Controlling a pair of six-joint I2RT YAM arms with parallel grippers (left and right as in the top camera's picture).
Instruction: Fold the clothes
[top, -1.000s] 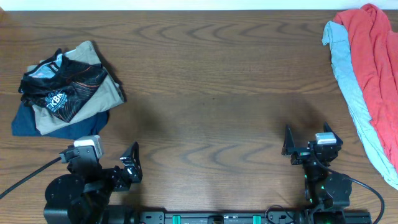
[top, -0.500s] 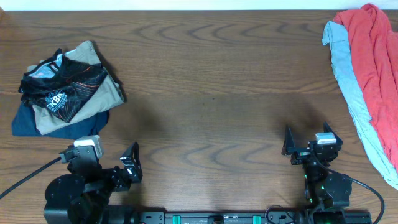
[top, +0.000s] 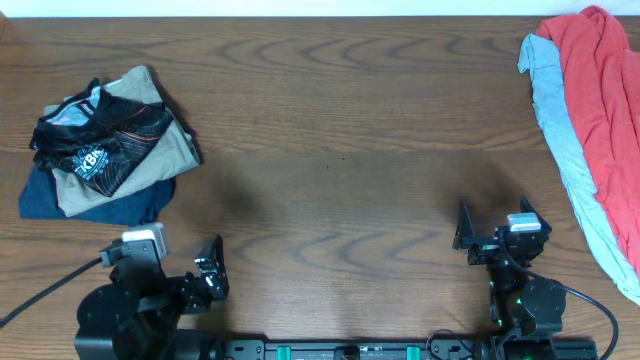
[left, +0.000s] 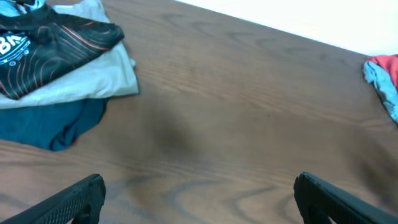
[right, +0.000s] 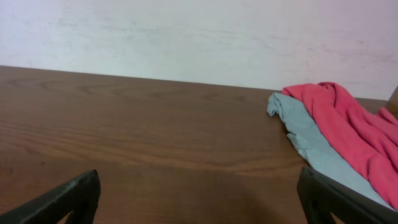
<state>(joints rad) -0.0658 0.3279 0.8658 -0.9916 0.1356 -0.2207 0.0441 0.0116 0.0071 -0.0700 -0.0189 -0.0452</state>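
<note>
Brown wood-grain table (top: 340, 120) meets a plain white wall (right: 186, 37). The crumpled black, copper-lined sports jersey (top: 100, 140) lies far left atop khaki-beige trousers (top: 172, 150), long axis roughly left-right. Left gripper (top: 212, 272) and right gripper (top: 493, 224) both have fingers spread apart.

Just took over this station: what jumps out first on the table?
The black jersey with copper contour lines sits bunched atop khaki trousers and a navy garment at far left. Opposite, a red garment partly covers a light blue garment at the right edge.
</note>
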